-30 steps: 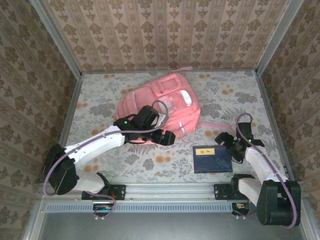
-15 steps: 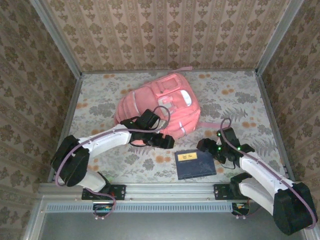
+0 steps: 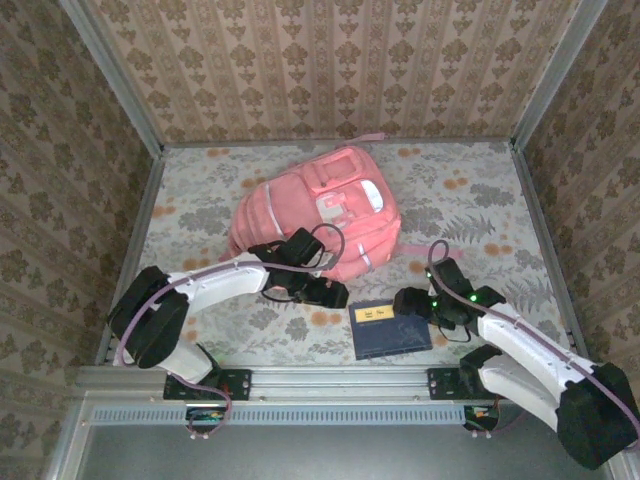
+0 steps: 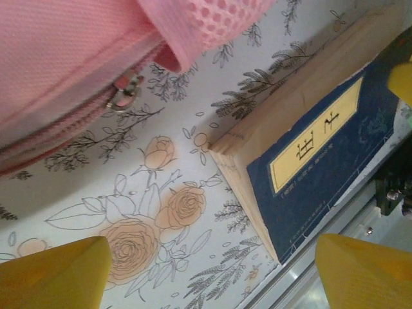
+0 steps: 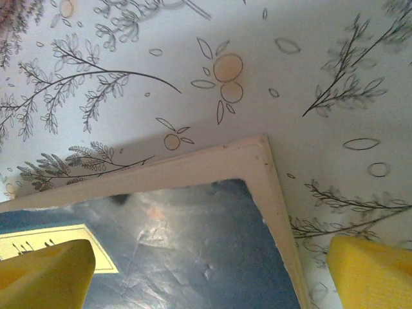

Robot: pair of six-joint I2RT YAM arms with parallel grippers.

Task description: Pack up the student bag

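On the floral tablecloth (image 3: 480,200), toward the far middle, the student bag (image 3: 315,210) lay flat with its front pockets up. Its near edge was just beside the left gripper (image 3: 325,292). That gripper's 2 yellow fingers (image 4: 51,273) stood spread wide over the cloth, and a zip pull (image 4: 125,93) of the bag showed above them. A dark blue book (image 3: 390,327) lay near the front edge, between the 2 arms. The right gripper (image 3: 412,302) hung at the book's far right corner, its jaws likewise spread, 1 finger over the cover and 1 past the edge.
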